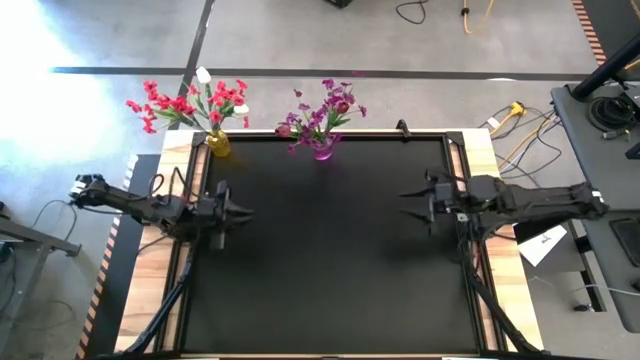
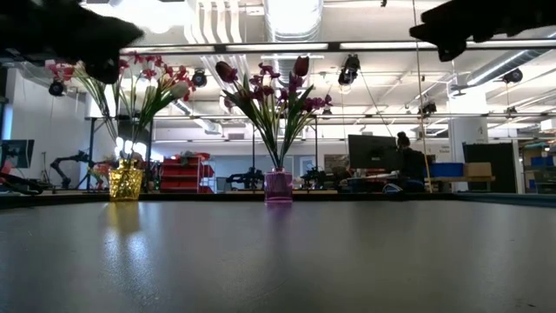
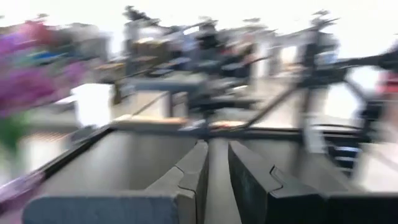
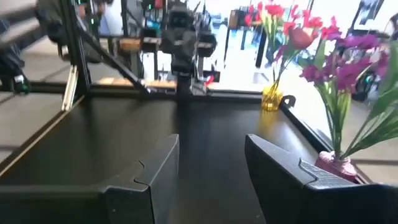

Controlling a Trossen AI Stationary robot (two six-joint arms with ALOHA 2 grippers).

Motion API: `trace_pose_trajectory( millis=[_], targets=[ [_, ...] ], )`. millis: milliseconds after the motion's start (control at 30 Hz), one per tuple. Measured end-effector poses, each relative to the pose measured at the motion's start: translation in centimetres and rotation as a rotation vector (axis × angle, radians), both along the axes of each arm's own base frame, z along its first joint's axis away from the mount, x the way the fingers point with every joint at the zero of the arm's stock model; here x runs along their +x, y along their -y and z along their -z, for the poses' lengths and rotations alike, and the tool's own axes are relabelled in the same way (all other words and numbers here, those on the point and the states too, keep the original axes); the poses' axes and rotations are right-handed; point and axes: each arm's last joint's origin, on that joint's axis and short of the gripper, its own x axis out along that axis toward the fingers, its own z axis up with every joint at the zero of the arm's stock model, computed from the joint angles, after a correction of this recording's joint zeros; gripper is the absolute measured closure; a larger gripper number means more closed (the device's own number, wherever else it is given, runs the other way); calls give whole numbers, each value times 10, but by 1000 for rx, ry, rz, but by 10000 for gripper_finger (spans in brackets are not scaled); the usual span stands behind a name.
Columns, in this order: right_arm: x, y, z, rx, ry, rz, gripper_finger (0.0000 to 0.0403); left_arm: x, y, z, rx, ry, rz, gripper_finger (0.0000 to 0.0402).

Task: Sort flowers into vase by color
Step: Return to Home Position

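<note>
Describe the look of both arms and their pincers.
The left arm and right arm are dark, slim, jointed links with black cables running from them. The left pincer and right pincer each have two blocky dark fingers with a stepped notch.

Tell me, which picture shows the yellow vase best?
The low view: the yellow vase stands side-on, upright, holding red flowers. The high view looks down on it, partly under the blooms. The right wrist view shows it small and far. The left wrist view misses it.
</note>
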Motion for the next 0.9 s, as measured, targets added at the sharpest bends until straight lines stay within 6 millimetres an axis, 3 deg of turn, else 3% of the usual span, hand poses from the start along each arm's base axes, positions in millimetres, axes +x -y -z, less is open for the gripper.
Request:
trace_pose_trajectory(
  millis=[133,300,567,733,900],
  targets=[
    [-24,1,7,13,120,3,225,-9,2,7,11,78,155,354],
    [-36,0,27,74,162,-24,224,-15,-1,19,5,115,153,354],
    [-47,0,47,121,181,-53,223,-19,-6,17,10,144,135,354],
    [-52,0,48,140,162,-46,222,-24,-7,14,36,109,131,354],
    [-61,0,29,143,168,-47,222,-25,-7,12,32,100,160,354]
  ],
)
